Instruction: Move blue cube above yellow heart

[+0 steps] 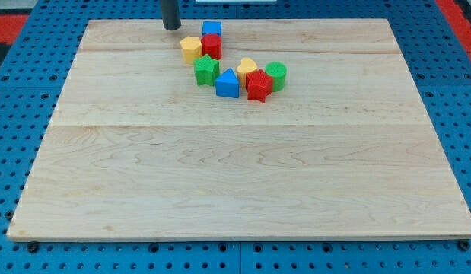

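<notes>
The blue cube sits near the view's top edge of the wooden board, touching a red block just below it. The yellow heart lies lower and to the right, pressed against a red star-like block. My tip stands to the left of the blue cube, a short gap away, not touching any block. The rod comes down from the view's top.
A yellow hexagonal block sits left of the red block. A green star-like block, a blue triangular block and a green cylinder crowd around the heart. Blue pegboard surrounds the board.
</notes>
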